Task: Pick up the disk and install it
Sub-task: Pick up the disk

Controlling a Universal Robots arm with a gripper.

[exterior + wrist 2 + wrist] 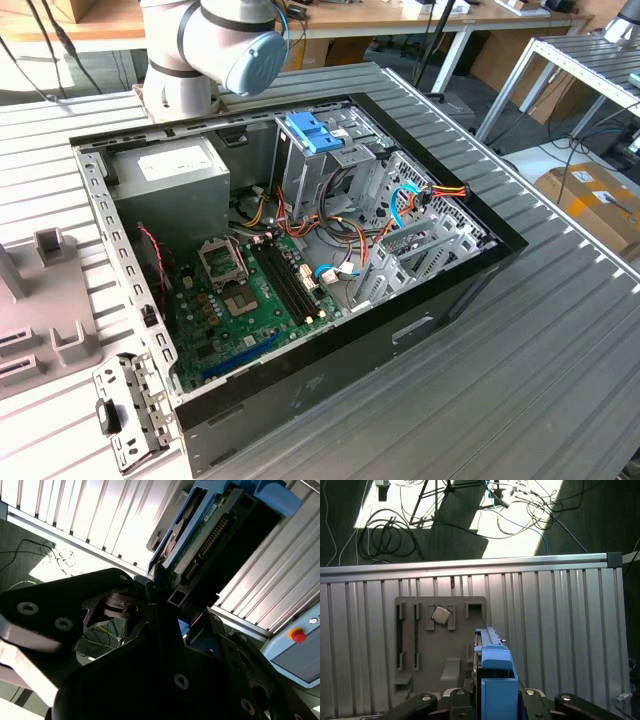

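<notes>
Black gripper (162, 582) pinching the disk (210, 530), a dark drive in a light blue plastic carrier.
Exterior view: open black computer case (330, 372) on ribbed metal table (560, 350). Second wrist view: fingers (161, 605) clamp the disk's edge. First wrist view: disk edge-on between fingers, grey slotted tray (440, 647) beyond them.

The arm (190, 45) shows in the exterior view as grey segments bending at a blue-capped joint (255, 60). In both wrist views the black gripper (161, 587) (492, 696) has its finger links (567, 700) drawn inward. The jaws are apparently clamped on one end of the disk (210, 525) (495, 670), which is gripped on edge between them.
</notes>
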